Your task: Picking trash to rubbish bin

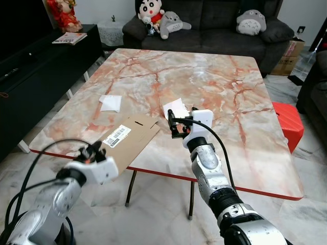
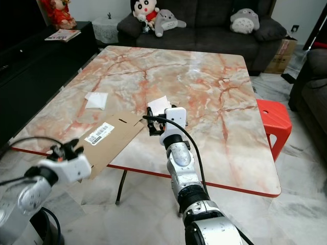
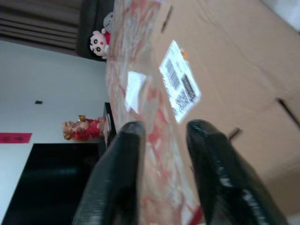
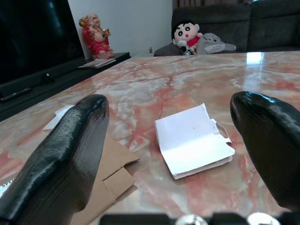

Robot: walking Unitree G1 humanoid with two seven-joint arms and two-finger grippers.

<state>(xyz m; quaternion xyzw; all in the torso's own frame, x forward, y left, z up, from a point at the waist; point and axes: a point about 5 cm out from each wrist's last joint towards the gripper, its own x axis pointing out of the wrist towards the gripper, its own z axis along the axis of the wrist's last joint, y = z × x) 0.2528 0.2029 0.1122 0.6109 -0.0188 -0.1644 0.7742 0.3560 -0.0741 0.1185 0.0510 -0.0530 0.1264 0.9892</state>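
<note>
A flattened brown cardboard sheet [image 1: 134, 137] with a white shipping label [image 3: 179, 82] lies on the marble table [image 1: 225, 92] and overhangs its front edge. A folded white paper [image 4: 192, 140] lies just beyond it. My right gripper [image 1: 173, 124] hovers low over the table, open, with the white paper a short way ahead between its fingers [image 4: 70, 150]. My left gripper [image 1: 92, 151] is off the table's front edge, beside the cardboard's overhanging corner, open and holding nothing. A flat white tissue [image 1: 111, 102] rests further left on the table.
A red plastic stool [image 1: 287, 122] stands at the table's right side. A dark sofa [image 1: 214, 25] with plush toys lines the far side, and a black TV cabinet [image 1: 46, 61] runs along the left. Marble floor lies in front of the table.
</note>
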